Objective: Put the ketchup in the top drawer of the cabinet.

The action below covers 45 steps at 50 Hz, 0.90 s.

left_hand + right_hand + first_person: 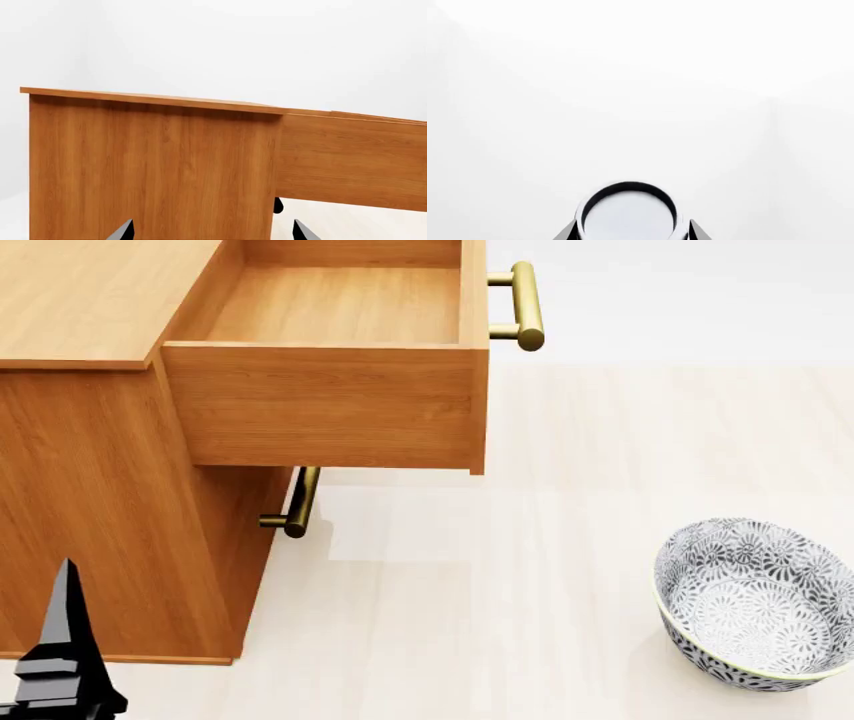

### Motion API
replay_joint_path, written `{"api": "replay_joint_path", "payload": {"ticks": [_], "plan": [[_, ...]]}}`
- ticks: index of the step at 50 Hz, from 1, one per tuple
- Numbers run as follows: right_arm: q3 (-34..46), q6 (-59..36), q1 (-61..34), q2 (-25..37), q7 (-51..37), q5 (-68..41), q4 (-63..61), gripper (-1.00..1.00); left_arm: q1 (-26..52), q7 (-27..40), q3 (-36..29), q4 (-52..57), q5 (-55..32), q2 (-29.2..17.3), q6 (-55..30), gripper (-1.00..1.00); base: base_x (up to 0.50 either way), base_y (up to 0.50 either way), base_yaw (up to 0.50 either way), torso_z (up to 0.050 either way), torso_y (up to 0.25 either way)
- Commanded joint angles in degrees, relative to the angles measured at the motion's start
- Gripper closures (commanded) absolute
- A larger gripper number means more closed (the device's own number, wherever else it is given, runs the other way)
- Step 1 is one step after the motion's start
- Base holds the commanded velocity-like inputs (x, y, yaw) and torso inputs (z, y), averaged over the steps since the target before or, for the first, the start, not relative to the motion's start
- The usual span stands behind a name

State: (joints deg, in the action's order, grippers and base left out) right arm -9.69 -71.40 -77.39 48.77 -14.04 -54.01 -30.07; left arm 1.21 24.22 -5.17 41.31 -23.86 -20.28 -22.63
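The top drawer [334, 405] stands pulled out of the cabinet [94, 500], its inside bare and its brass handle [525, 305] facing right. In the right wrist view, my right gripper [630, 232] is shut on the ketchup [627, 215]. Only the can's round silver-grey lid shows between the two fingers, against a white background. This gripper is out of the head view. My left gripper [213, 232] is open with nothing in it, facing the cabinet's side panel [153, 165]. The drawer's side [353, 160] juts out past it. One dark left finger [60, 630] shows low beside the cabinet.
A grey-white patterned bowl [754, 605] sits on the pale floor at the right. The lower drawer's brass handle [300, 505] sticks out under the open drawer. Pale floor lies between the cabinet and the bowl.
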Motion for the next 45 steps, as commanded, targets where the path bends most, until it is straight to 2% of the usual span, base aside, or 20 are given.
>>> {"api": "replay_joint_path", "payload": {"ticks": [1, 26, 45], "plan": [[11.68, -7.82, -20.68, -12.68, 4.74, 11.55, 7.36, 1.0, -0.08, 0.29, -0.23, 0.05, -0.03, -0.13, 0.09, -1.0, 0.0, 0.0, 0.0, 0.0, 0.0], [19.03, 0.75, -20.91, -15.61, 5.6, 17.04, 16.65, 1.0, -0.18, 0.89, -0.13, 0.14, -0.55, -0.57, 0.2, -1.0, 0.0, 0.0, 0.0, 0.0, 0.0], [25.91, 11.25, -21.06, -20.41, 9.07, 22.49, 30.88, 1.0, 0.07, 1.71, -0.44, 0.67, -0.66, -0.86, -0.34, -1.0, 0.0, 0.0, 0.0, 0.0, 0.001]]}}
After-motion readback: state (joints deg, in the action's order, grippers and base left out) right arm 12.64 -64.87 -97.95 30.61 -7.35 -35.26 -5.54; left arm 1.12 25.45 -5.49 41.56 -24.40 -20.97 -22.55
